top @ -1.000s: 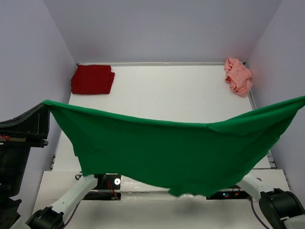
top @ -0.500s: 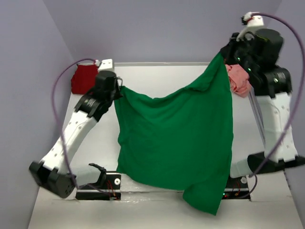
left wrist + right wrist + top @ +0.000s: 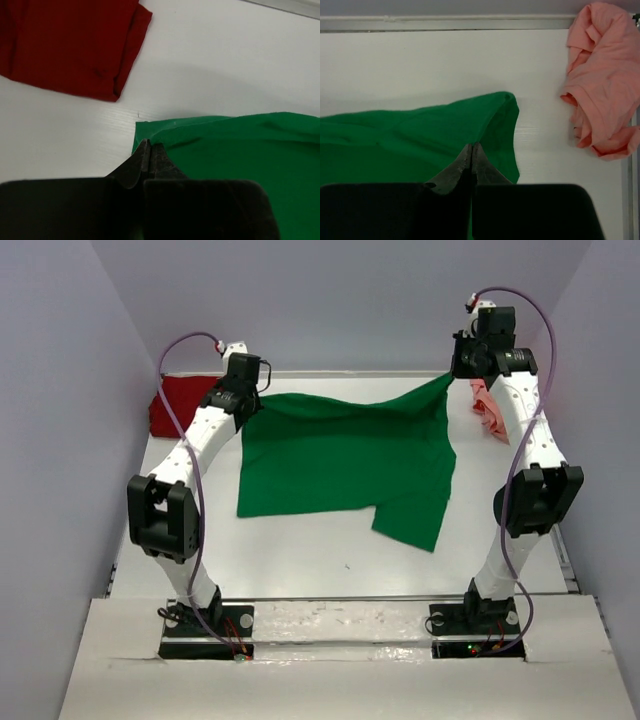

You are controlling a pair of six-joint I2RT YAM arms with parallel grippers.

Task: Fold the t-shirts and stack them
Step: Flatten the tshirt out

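Green shirt: the bright green soft cloth t-shirt point(image 3: 340, 465) hung from both grippers over the white table point(image 3: 330, 555).
Left gripper: the black left gripper point(image 3: 149, 146) was at the green shirt's far left corner, jaws pinched together on the cloth.
Right gripper: the black right gripper point(image 3: 471, 146) clamped the green shirt's far right corner, lifted off the table.
Red shirt: the dark red cloth t-shirt point(image 3: 180, 405) lay folded, just left of the green shirt's far left corner.
Pink shirt: the salmon pink cloth t-shirt point(image 3: 492, 408) lay crumpled, right of the green shirt's far right corner.

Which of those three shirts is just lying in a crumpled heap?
The salmon pink shirt in the far right corner. The dark red shirt lies folded, and the green shirt is held up by both grippers.
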